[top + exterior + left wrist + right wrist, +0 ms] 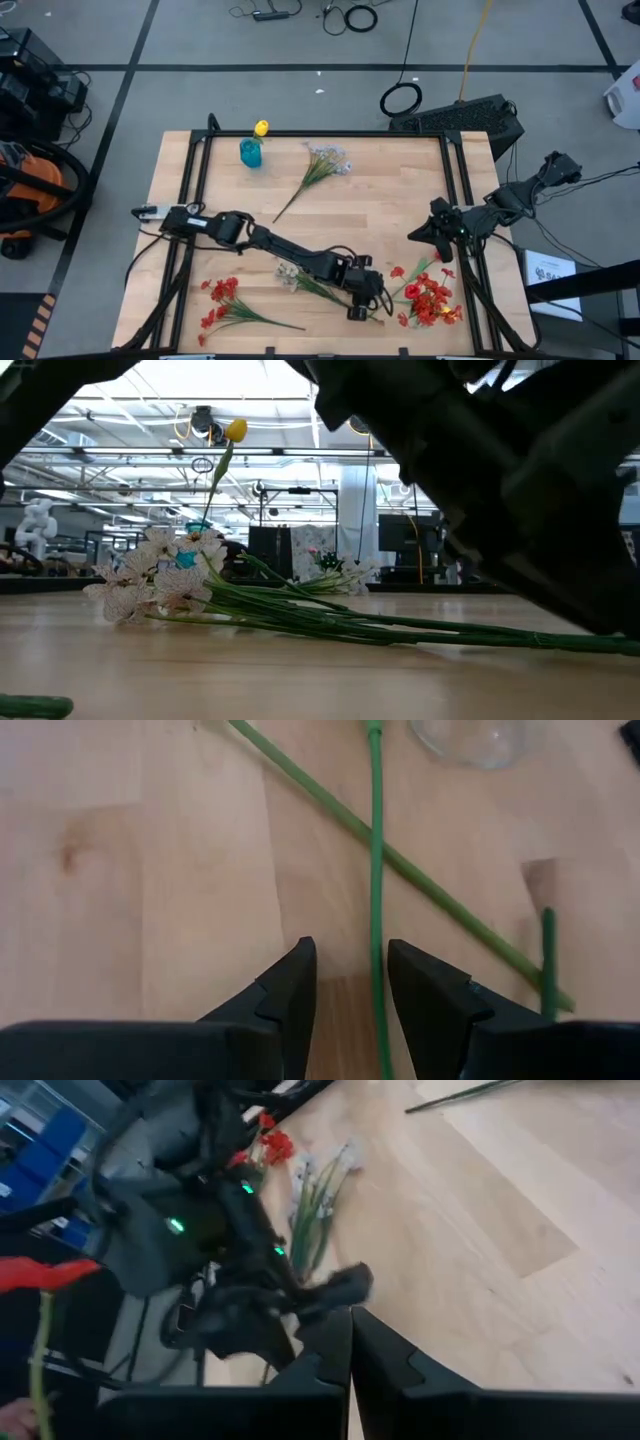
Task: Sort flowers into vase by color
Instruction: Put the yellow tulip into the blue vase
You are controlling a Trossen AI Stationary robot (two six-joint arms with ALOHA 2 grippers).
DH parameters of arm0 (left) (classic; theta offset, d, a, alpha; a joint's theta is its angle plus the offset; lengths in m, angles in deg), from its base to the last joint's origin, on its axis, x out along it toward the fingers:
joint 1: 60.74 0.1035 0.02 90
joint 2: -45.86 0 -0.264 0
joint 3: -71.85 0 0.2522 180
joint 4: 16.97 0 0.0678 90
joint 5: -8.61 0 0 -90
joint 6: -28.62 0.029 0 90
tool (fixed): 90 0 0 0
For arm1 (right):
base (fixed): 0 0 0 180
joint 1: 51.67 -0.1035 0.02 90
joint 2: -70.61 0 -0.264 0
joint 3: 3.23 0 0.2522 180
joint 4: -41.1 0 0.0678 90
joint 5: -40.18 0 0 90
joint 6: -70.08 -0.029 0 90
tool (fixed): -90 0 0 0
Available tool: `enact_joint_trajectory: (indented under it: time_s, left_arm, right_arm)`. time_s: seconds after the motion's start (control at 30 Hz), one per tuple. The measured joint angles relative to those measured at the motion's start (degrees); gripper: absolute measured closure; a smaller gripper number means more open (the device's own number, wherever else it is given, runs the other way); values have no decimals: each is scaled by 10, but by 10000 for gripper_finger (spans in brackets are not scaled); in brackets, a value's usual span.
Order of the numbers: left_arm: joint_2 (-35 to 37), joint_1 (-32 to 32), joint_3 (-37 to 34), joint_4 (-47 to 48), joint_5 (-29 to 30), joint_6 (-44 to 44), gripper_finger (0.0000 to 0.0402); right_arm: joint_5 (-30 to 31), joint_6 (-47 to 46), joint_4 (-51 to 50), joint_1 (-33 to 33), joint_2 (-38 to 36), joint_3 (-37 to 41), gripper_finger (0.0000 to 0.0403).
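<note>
**Left gripper straddles a thin green stem at the front of the tabletop**

Left gripper (350, 985) hangs low over the front of the tabletop (380, 200), fingers parted with a single green stem (376, 850) running between them; nothing is pinched yet. A second stem (400, 865) crosses beneath it at a slant. From above, this gripper (362, 300) sits between the white sprig (295, 275) and the heap of red flowers (430, 300); which bloom the stem belongs to I cannot tell. Right gripper (350, 1350) is closed and empty, waiting near the right edge (440, 232).

The teal vase (250, 153) stands at the back edge holding one yellow tulip (261, 128). A light-blue sprig (325, 165) lies near it, and a red spray (222, 303) lies front left.

The stem looks light, slim and springy, probably smooth plastic, so it may roll or twist in the grip. A hold clear of the crossing stem seems safest, and close enough to the bloom that the head does not droop and swing when lifted. The vase looks narrow and light, easily tipped by a long stem.
</note>
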Motion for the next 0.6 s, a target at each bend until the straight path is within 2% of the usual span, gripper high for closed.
enact_joint_trajectory:
  time_s: [0.2,0.27,0.4,0.5,0.6]
  left_arm:
    - [0,-7,-1,47,15,2,276]
    - [0,-10,-1,56,35,3,299]
    - [0,-9,1,68,39,-1,383]
    - [5,-4,1,88,34,-6,395]
    - [24,6,0,156,31,-15,398]
  right_arm:
    - [0,-8,2,0,0,0,403]
    - [1,-8,7,0,0,0,403]
    - [1,-10,10,0,0,0,403]
    - [1,-10,10,0,0,0,403]
    - [2,-18,10,0,0,0,403]
